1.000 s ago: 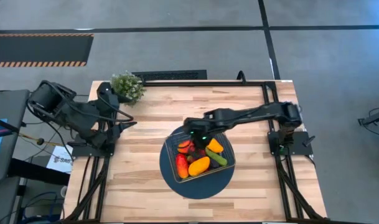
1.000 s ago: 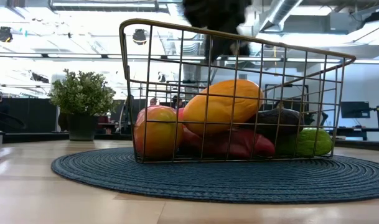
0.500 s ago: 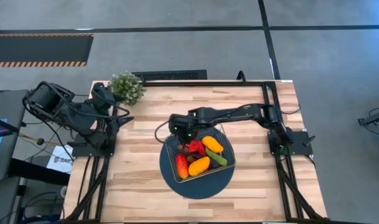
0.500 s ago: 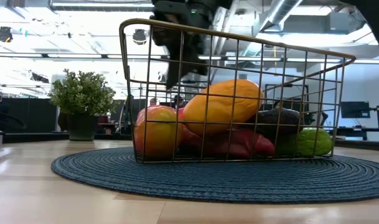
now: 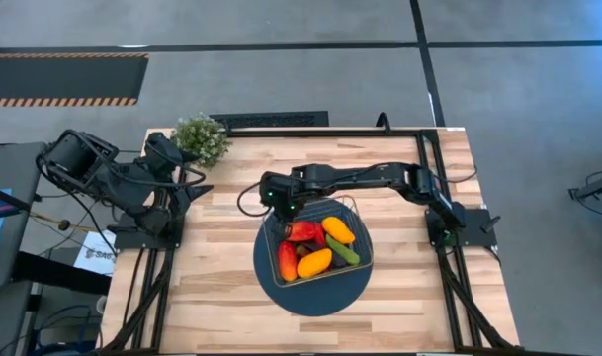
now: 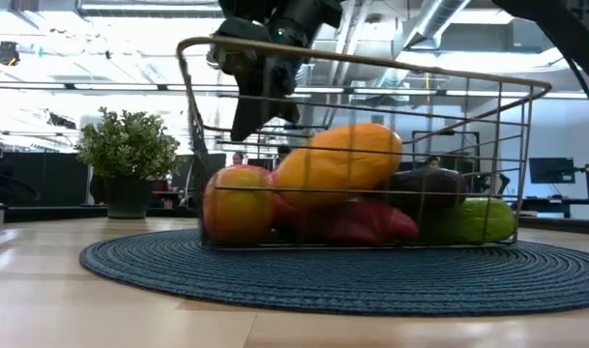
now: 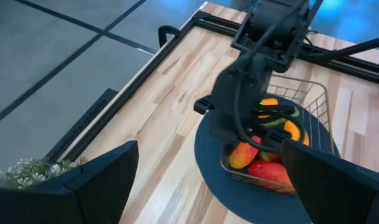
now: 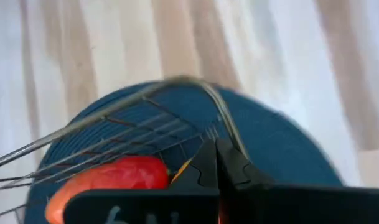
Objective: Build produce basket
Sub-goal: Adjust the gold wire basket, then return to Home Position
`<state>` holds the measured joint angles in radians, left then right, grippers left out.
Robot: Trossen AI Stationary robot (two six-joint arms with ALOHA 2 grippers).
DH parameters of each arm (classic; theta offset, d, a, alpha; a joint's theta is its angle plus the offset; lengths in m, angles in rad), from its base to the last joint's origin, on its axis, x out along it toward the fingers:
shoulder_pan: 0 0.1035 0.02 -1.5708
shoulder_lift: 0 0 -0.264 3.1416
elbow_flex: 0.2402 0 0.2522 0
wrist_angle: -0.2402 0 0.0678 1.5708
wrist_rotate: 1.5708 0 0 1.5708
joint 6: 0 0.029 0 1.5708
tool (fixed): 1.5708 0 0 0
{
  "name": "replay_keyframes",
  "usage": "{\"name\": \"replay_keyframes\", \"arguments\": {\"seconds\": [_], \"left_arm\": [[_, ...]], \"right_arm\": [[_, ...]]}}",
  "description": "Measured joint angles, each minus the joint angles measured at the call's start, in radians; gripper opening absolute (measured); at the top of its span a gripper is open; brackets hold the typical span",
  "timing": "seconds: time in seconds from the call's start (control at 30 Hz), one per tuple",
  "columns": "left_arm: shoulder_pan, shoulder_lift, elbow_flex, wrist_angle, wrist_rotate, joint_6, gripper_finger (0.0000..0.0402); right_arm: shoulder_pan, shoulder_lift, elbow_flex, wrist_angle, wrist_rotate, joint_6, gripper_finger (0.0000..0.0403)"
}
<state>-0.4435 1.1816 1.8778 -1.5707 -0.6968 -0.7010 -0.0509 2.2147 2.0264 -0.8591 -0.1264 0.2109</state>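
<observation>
We see the basket (image 5: 318,243) on the blue mat (image 5: 281,293), full of produce (image 6: 338,166). The right gripper (image 5: 278,197) is closed at its rim corner. The left gripper (image 5: 197,188) waits wide open. We judge the wire stiff and light, but the load can roll; hold the rim.

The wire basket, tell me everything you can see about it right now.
The wire basket is a shallow rectangular grid of thin metal rods with a thicker top rim. It sits on the round dark-blue woven mat near the middle of the wooden table, holding red, orange, yellow, green and dark purple produce. In the low view its near-left end looks taller because it is nearer. The right claw is shut at the far-left rim, seemingly pinching a wire.
</observation>
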Motion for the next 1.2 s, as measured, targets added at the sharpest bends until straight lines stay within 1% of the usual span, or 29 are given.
{"name": "replay_keyframes", "arguments": {"seconds": [0.13,0.33,0.5,0.6,0.7,0.77,0.97,1.1,1.2], "left_arm": [[0.0,0.0,0.0,0.0,0.0,-0.003,0.0377],[0.0,0.0,0.0,0.0,0.0,-0.011,0.0377],[0.0,0.0,0.0,0.0,0.0,-0.011,0.0377],[0.0,0.0,0.0,0.0,0.0,-0.011,0.0377],[0.0,0.0,0.0,0.0,0.001,-0.005,0.0377],[0.0,0.0,-0.006,0.001,0.0,0.001,0.0377],[-0.001,-0.001,-0.073,0.001,0.006,0.003,0.0377],[-0.009,-0.005,-0.161,0.0,0.022,-0.007,0.0377],[-0.036,-0.032,-0.248,0.001,-0.012,-0.034,0.0377]], "right_arm": [[-0.019,0.0,0.0,0.009,0.044,-0.011,0.0001],[-0.037,-0.004,0.0,-0.004,0.047,-0.005,0.0],[0.007,-0.026,0.001,-0.063,0.026,0.001,0.0],[0.04,-0.061,0.001,-0.148,0.038,0.001,0.0],[0.068,-0.118,0.001,-0.246,0.112,0.002,0.0],[0.086,-0.168,0.001,-0.321,0.186,0.012,0.0],[0.134,-0.355,0.001,-0.517,0.389,0.111,0.0],[0.178,-0.507,0.001,-0.636,0.519,0.239,0.0],[0.256,-0.633,-0.013,-0.711,0.639,0.376,0.0]]}}
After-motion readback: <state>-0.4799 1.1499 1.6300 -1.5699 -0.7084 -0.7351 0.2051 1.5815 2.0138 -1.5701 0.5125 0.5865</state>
